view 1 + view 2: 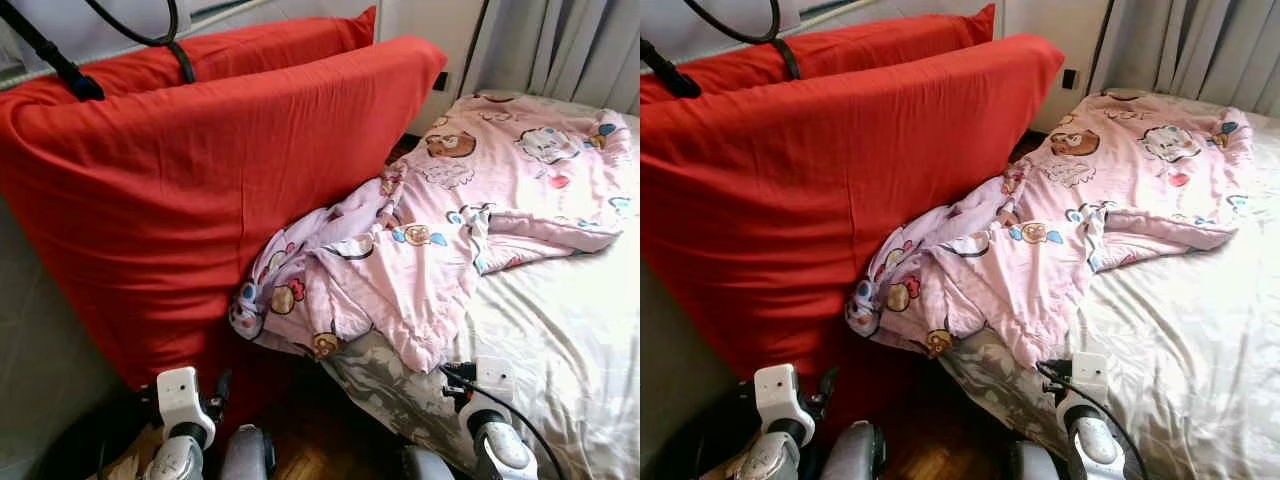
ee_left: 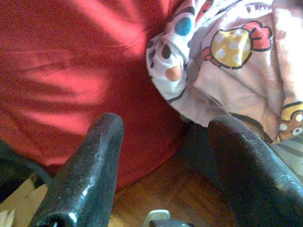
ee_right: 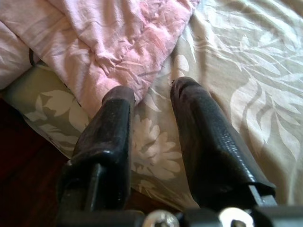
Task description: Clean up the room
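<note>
- Pink blanket (image 1: 440, 220), printed with cartoon animals, lies crumpled across the bed (image 1: 570, 340); you can see its bunched end spilling over the bed's near left corner, where it touches the red mattress (image 1: 200, 190).
- Your red mattress stands on edge, leaning at the bed's left side, with a second red one (image 1: 250, 45) just behind it.
- You see the bed covered by a pale sheet with a leaf pattern, bare on the near right part.
- A black cable (image 1: 150, 25) loops over the top of the red mattresses at the upper left.
- Wooden floor (image 1: 320, 430) shows between the red mattress and the bed's corner.
- Grey curtains (image 1: 560, 45) hang behind the far end of the bed.
- Your left gripper (image 2: 163, 146) hangs low over the floor, facing the place where the blanket's hanging end meets the red mattress; its fingers (image 2: 90, 170) stand wide apart with nothing between them.
- Your right gripper (image 3: 151, 94) sits over the bed's near edge, its fingertips just short of the blanket's hem; its fingers (image 3: 203, 132) are parted a little and hold nothing.
</note>
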You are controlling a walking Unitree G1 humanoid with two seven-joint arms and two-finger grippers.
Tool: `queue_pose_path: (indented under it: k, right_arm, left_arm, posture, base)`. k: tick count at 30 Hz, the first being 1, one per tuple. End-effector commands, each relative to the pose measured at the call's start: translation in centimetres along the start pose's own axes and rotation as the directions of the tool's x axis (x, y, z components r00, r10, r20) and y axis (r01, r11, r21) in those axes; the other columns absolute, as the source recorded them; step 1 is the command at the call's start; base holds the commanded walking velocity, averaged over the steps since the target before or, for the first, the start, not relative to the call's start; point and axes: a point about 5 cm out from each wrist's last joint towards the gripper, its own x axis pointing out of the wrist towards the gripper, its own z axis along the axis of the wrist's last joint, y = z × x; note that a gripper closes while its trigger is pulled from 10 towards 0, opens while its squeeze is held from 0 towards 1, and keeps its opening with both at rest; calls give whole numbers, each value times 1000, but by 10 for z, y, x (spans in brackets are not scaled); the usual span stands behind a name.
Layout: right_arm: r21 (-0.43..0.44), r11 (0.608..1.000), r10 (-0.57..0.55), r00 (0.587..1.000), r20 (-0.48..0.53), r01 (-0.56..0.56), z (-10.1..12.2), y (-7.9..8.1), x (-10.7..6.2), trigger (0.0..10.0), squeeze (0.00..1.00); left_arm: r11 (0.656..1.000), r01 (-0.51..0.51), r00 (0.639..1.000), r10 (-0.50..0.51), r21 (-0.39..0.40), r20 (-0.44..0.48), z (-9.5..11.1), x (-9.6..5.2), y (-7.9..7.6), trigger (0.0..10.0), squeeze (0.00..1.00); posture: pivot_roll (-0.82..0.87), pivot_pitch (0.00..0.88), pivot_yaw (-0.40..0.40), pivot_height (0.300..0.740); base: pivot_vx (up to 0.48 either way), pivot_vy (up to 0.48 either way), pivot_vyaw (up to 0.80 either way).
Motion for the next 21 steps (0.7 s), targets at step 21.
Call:
queue_pose_path:
  k: [21]
  right_arm:
    - [-30, 999, 34, 999, -17, -34, 0, 7, 2, 10000, 0]
  left_arm:
    - [1000, 0, 1000, 1, 14, -12, 1, 2, 1, 10000, 0]
  posture:
    - [-76, 49, 6, 615]
  base:
    - [202, 0, 222]
